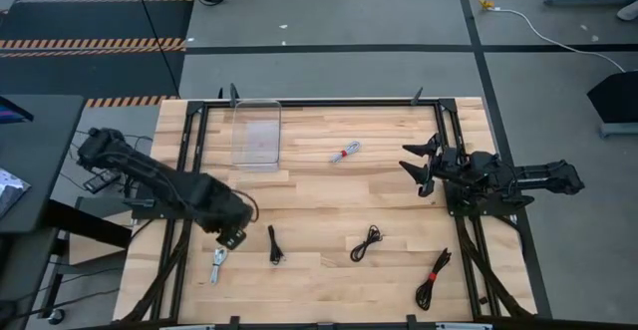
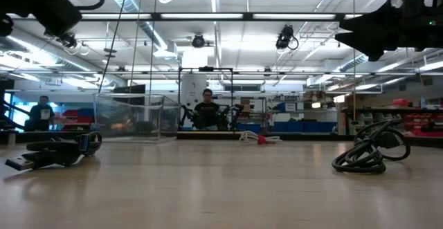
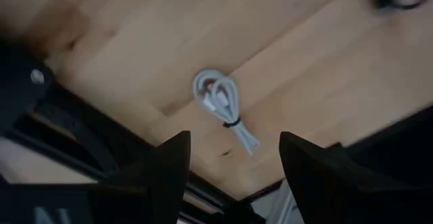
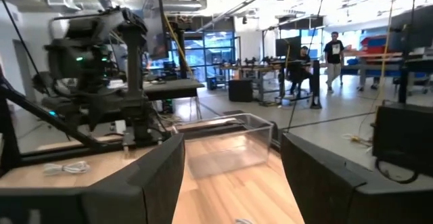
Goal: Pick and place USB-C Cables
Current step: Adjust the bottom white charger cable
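The left gripper (image 3: 233,160) has its jaws part open and empty, right above a white cable (image 3: 222,102) on the bench (image 1: 319,200). Next it should go down and pinch. The right gripper (image 1: 421,170) waits open, holding nothing.

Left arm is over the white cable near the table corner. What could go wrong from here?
1. The white cable lies close to the table edge; a nudge from the open left gripper might push it against the black frame rail.
2. It lies flat, so fingers may scrape wood or catch only one loop.
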Motion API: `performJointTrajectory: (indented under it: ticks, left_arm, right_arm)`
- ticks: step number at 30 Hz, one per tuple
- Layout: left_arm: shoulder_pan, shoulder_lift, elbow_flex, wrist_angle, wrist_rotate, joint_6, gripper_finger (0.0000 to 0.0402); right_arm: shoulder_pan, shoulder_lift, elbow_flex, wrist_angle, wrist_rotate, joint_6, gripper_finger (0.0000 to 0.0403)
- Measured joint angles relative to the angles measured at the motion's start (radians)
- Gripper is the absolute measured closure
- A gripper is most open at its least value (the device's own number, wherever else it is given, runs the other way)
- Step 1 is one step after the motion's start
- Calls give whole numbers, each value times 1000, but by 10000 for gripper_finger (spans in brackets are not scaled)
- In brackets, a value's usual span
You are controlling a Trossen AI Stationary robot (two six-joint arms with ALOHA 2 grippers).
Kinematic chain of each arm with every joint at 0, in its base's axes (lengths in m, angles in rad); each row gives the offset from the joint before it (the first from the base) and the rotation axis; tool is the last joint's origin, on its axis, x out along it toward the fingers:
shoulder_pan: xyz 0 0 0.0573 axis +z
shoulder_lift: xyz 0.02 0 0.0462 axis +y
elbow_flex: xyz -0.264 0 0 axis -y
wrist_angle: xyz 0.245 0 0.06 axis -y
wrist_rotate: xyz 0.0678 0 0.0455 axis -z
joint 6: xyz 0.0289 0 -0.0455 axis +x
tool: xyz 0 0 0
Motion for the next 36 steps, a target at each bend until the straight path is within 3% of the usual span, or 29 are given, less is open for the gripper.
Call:
performJointTrajectory:
  ticks: [9,17,24,36]
  left_arm:
    - [-158,107,0,95,-33,-378,168]
    - [-294,198,0,205,-61,-646,168]
    - [-344,305,0,339,-175,-704,168]
    - [-346,373,0,281,-124,-790,168]
  right_arm:
    - [0,1,0,-34,-18,14,153]
    - [0,1,0,-75,-95,47,153]
    - [0,1,0,-122,-183,93,153]
    - [0,1,0,-165,-292,128,153]
